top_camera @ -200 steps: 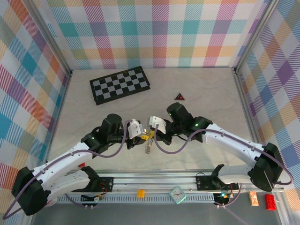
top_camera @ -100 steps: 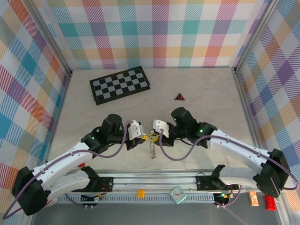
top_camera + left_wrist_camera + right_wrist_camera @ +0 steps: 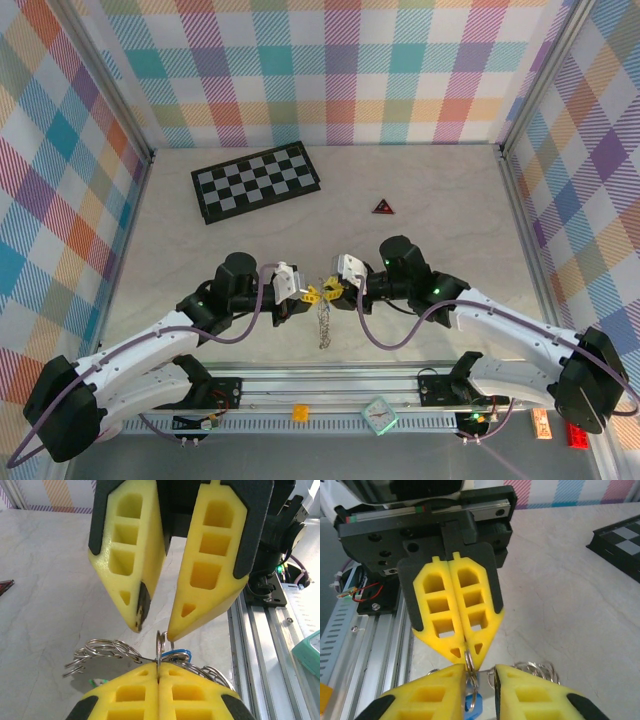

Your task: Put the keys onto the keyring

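White tubular arm links (image 3: 140,350), black joint housings (image 3: 238,272), looping purple cables (image 3: 383,346) (one green status light (image 3: 433,292) aglow), yellow cut-out fingers (image 3: 135,565) backed in black.

The pads (image 3: 135,700) of my left gripper (image 3: 158,668) are matt yellow plastic, moulded with open cells and backed by dull black plastic. My right gripper (image 3: 155,629) is made the same. The keyring (image 3: 105,649) is thin, bright metal, polished and glinting. The key head (image 3: 176,654) is glossy blue plastic. The table (image 3: 50,580) is smooth, pale and marbled, with a soft sheen.
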Robot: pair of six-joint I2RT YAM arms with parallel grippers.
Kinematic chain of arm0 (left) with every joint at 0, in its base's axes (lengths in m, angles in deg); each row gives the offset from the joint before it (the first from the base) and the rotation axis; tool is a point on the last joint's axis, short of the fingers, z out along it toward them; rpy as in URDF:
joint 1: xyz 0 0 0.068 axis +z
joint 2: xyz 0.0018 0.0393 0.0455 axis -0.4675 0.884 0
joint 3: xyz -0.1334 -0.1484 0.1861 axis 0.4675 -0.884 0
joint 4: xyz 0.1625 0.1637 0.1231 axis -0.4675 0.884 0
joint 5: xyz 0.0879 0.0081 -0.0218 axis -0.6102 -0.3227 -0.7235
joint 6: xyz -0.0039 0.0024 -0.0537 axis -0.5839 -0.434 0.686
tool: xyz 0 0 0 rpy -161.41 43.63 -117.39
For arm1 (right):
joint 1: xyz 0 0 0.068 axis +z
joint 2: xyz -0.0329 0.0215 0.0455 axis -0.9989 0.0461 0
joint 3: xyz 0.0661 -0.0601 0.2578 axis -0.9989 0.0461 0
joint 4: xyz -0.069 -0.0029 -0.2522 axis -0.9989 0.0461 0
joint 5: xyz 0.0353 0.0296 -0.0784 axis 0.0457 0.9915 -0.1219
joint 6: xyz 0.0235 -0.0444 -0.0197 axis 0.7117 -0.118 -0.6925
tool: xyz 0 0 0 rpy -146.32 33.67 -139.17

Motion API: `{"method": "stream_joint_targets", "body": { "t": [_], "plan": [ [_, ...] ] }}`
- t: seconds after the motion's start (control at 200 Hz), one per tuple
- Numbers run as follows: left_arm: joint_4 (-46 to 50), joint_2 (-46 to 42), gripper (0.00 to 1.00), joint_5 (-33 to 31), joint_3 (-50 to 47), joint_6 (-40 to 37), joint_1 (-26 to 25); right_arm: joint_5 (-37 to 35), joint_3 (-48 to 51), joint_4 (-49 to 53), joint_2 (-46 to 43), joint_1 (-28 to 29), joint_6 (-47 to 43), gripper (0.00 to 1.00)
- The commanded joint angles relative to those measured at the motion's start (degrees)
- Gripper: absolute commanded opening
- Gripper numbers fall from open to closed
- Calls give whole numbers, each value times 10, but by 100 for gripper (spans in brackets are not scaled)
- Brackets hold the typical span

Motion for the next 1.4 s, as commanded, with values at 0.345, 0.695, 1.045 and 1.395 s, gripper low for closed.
{"method": "stream_joint_targets", "body": {
  "t": [0.345, 0.695, 1.045, 1.395],
  "plan": [
    [-62, -9, 12, 12, -8, 15, -4, 54, -12, -2, 26, -2, -10, 0],
    [93, -9, 24, -47, 59, -36, -4, -3, -125, 191, 71, -1, -95, 0],
    [112, 20, 12, -33, 80, -49, -4, 23, -174, 226, 94, 8, -122, 0],
    [61, -2, 0, -18, 48, -34, -4, 53, -69, 75, 21, -27, -39, 38]
  ]
}}
